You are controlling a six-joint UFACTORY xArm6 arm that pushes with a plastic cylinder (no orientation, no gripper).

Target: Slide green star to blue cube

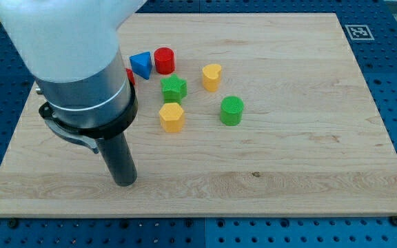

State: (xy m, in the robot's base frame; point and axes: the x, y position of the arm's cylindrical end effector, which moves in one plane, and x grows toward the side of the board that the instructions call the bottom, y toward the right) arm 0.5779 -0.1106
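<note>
Green star-shaped block (174, 87) sits on the wooden bench (309, 138), touching no block, just below the blue block (141, 64) and red cylinder (164, 60). Rod tool, no jaws; tip (125, 182) well lower-left.

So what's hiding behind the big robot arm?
A bit of a red block peeks out beside the arm, left of the blue block. The rest is covered.

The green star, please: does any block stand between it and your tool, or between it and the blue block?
The yellow hexagon stands between my tool and the star; nothing visible blocks the path to the blue block. My tip sits toward the view's bottom-left of the green star; the blue block lies up-left of it, and the red cylinder stands aside.
</note>
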